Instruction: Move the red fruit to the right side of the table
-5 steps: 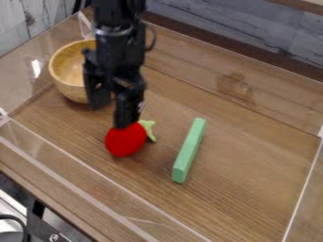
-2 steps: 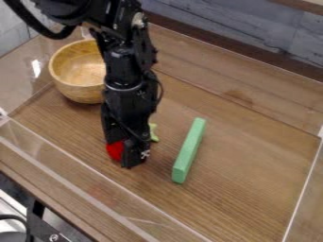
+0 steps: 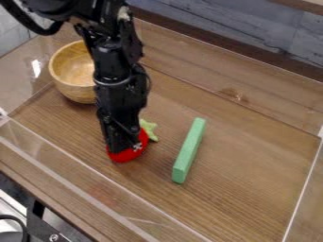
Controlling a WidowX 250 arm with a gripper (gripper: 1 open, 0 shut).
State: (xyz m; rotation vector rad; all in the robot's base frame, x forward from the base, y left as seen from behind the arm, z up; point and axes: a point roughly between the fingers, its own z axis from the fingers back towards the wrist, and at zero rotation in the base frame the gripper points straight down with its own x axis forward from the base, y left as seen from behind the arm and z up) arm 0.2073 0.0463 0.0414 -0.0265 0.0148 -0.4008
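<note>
Pincer (image 3: 123, 144) clenched on the red fruit (image 3: 127, 151), low on the surface (image 3: 252, 180), left of the green bar (image 3: 190, 149). Likely light, smooth, rounded; squeezed across the body.

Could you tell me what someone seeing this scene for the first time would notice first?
The black arm stands out first, reaching straight down at the middle of the table, its tool shut on the red fruit. To the right of that lies a long light-green bar, and a wooden bowl sits behind at the left.
</note>
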